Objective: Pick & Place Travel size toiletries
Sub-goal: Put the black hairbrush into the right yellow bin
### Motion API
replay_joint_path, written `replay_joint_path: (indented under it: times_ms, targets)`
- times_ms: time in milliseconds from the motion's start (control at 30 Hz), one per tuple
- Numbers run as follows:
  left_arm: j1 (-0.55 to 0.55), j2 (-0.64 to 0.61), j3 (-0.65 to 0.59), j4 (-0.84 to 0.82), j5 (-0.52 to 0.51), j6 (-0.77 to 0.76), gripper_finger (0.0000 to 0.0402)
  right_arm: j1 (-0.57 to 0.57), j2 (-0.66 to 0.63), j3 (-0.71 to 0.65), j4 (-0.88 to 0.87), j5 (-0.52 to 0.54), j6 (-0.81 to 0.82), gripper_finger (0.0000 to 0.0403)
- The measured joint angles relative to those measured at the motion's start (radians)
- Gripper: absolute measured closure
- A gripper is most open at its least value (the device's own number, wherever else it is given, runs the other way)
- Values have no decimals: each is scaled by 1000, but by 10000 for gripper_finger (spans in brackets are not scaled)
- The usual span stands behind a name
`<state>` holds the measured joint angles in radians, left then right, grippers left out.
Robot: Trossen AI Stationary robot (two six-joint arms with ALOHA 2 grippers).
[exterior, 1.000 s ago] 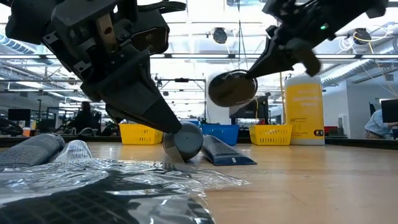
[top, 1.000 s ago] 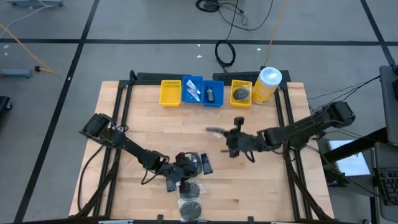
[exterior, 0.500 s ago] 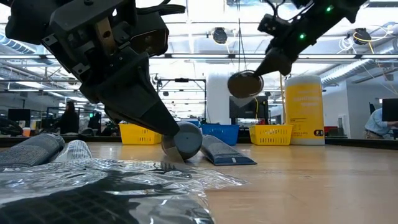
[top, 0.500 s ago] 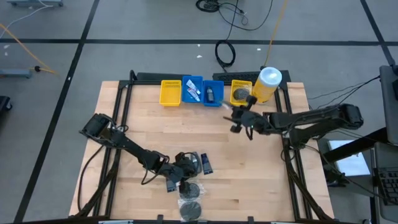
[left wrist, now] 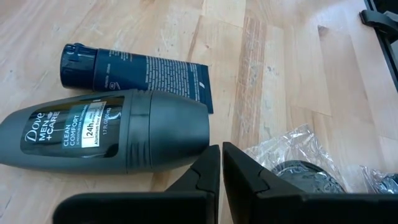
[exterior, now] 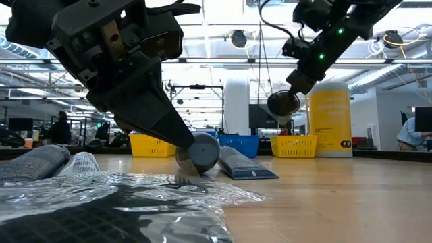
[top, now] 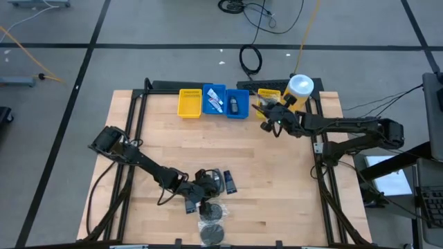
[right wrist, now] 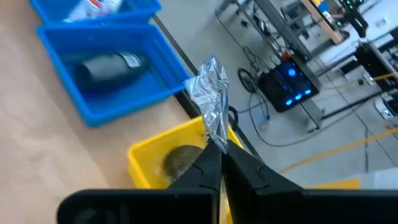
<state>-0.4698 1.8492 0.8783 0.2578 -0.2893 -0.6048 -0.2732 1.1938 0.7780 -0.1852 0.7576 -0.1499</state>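
The wooden worktop (top: 277, 187) has bins along its back edge. The right pincer (top: 266, 111), clamped on a crinkly clear wrapper holding a dark mesh puff (exterior: 283, 103), hangs over the yellow bin (right wrist: 163, 155), likely for dropping. The left pincer (left wrist: 221, 163), clenched empty, waits beside a grey deodorant bottle (left wrist: 106, 130) near the front edge.

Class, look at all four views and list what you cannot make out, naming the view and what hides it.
- Right wrist view: the item hanging below the right gripper; only its wrapper's top edge shows.
- High view: the printing on the tubes in the blue bin, too small.
- Low view: the bins' contents, hidden by their walls.
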Motion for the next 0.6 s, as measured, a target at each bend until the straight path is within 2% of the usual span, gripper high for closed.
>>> replay_joint_path:
  times_ms: [200,600]
  targets:
    - [0,0,0,0,0,2,382,-48,9,0,-8,-3,-53,403]
    - [0,0,0,0,0,10,382,-69,66,0,-22,3,-292,403]
